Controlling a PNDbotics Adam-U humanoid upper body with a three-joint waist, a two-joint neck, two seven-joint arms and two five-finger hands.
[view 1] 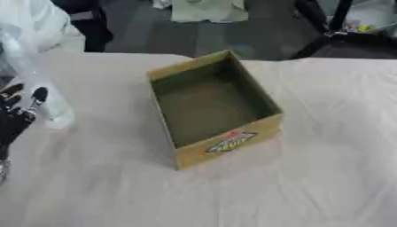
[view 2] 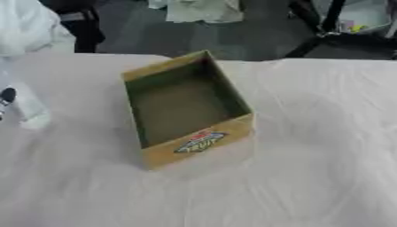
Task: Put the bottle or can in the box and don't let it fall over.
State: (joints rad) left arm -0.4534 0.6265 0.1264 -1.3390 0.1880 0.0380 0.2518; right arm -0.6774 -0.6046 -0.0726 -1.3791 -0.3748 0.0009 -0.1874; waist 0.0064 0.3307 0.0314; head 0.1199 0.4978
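Hovering at the left edge of the worktop [view 1: 325, 186], the robot's left hand [view 1: 15, 117] shows only in part: black fingers pointing up and spread, relaxed, grasping nothing. In the right eye view just one dark fingertip of it appears at the left border. The right hand is out of sight in both views.

Beside the hand, toward the back left, lies a heap of clear crinkled plastic [view 1: 35, 40], spilling over the worktop's far left corner, with a clear bottle in front of it close to the fingers.

Well apart from the hand, near the middle of the worktop, stands the box [view 1: 213, 108], an open-topped yellow-brown cardboard carton, turned askew so one corner points away and its short front wall faces down and to the right. That front wall carries a red, yellow and blue label [view 1: 231, 142]. Inside, the box is shadowed and its floor looks bare; the bottle shows at the left in both views.

A pale, wrinkled cloth covers the worktop. Open cloth surrounds the box on all sides, with the widest free stretch to its right and in front. The worktop's far edge runs just behind the box's rear corner; beyond it is dark floor with black stand legs [view 1: 325, 26].
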